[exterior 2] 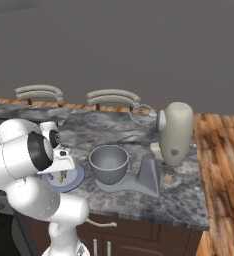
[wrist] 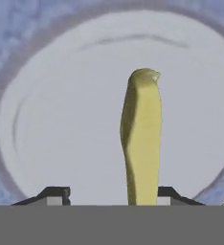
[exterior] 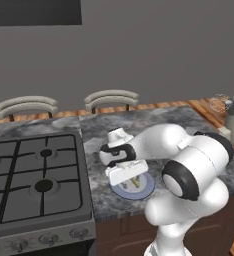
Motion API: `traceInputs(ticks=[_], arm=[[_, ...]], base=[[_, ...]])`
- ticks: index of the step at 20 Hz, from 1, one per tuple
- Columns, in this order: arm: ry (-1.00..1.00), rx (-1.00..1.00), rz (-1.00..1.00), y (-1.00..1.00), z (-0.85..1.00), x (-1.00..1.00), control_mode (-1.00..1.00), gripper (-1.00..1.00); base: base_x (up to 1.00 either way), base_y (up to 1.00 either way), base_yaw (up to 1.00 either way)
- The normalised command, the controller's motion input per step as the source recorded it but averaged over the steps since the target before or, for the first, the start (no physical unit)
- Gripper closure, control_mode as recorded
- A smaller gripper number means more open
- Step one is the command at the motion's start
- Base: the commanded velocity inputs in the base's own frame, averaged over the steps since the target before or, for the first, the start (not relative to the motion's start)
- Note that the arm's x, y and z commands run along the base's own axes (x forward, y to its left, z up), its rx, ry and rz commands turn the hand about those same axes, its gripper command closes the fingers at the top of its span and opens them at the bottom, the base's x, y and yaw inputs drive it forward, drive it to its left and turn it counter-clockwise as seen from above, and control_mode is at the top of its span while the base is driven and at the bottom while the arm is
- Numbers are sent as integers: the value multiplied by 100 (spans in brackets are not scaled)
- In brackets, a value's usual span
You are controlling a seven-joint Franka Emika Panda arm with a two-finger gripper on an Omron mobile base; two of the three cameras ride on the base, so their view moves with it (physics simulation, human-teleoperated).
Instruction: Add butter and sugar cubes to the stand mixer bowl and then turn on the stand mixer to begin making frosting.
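1. Butter: yellow stick on the plate; not yet in the bowl; first step not done.
2. Gripper: low over the plate, fingertips apart on either side of the stick's near end; no clamp yet, as far as the hand view shows.
3. Bowl: appears empty, seated on the mixer base, right of the plate.
4. Sugar cubes: possibly the small pale bits on the surface by the mixer; too small to tell; judged not added.
5. Mixer: switching on left to do.
6. Room: plate near the surface's front edge, stove just left; bare surface between plate and bowl; whisk head overhangs behind the bowl, top approach looks free.
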Motion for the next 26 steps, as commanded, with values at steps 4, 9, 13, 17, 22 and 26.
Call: traceInputs(ticks=[4,9,13,17,22,26], arm=[[0,0,0,0,-12,0,-100,100],[-2,0,0,-8,-1,0,-100,100],[-6,2,0,-25,5,-1,-100,100],[-23,2,0,-35,41,-13,-100,100],[-27,0,-1,-29,70,-10,-100,100],[-18,0,-4,-41,63,2,-100,100]], base=[[0,0,0],[0,0,0],[0,0,0],[0,0,0],[0,0,0],[0,0,0]])
